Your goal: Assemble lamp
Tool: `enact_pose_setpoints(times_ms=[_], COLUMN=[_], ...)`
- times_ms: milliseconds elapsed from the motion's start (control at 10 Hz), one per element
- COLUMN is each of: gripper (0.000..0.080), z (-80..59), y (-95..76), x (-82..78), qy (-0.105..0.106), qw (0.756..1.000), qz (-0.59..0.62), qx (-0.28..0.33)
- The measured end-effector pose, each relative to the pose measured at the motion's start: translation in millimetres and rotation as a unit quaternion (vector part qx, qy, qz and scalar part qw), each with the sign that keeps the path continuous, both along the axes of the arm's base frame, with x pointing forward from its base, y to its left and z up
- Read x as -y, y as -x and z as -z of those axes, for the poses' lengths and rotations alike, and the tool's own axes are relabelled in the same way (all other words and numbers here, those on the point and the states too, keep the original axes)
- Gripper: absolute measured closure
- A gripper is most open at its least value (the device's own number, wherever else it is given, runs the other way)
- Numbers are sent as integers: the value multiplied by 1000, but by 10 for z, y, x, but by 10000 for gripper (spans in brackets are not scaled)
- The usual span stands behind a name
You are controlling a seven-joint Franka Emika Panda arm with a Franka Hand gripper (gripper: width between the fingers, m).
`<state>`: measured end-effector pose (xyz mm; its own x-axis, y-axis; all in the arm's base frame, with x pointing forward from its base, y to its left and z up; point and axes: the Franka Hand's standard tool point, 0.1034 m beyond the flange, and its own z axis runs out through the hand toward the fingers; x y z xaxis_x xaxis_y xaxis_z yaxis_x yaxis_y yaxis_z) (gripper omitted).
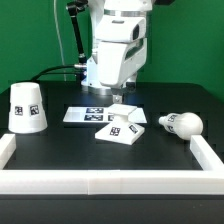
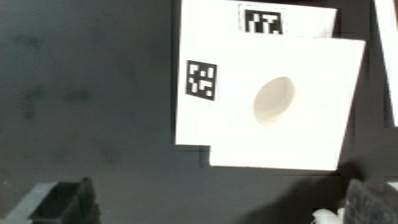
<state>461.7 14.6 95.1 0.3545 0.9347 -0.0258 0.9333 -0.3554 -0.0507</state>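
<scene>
The flat square base block [image 1: 120,130] lies on the black table near the middle, tags on its sides; in the wrist view it [image 2: 267,100] fills the centre, with a round hole in its top face. The cup-shaped shade [image 1: 26,107] stands rim down at the exterior view's left. The bulb [image 1: 182,124] lies on its side at the exterior view's right. My gripper [image 1: 117,99] hangs just above the base block's far edge. Its fingers [image 2: 57,203] stand wide apart with nothing between them, so it is open and empty.
The marker board [image 1: 88,115] lies flat behind the base block, at the right edge of the wrist view [image 2: 285,20]. A white rail [image 1: 110,182] frames the table's front and sides. The white robot pedestal [image 1: 115,45] stands at the back.
</scene>
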Motion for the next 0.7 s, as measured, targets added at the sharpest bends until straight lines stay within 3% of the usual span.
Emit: enact_pose_setpoints(times_ms=[200, 400, 700], gripper=[100, 100, 100], z=[75, 153, 219], y=[11, 126, 210], x=[62, 168, 169], qy=[-2, -3, -4], qw=[1000, 1000, 1000], qz=[6, 14, 15], qx=[5, 9, 0])
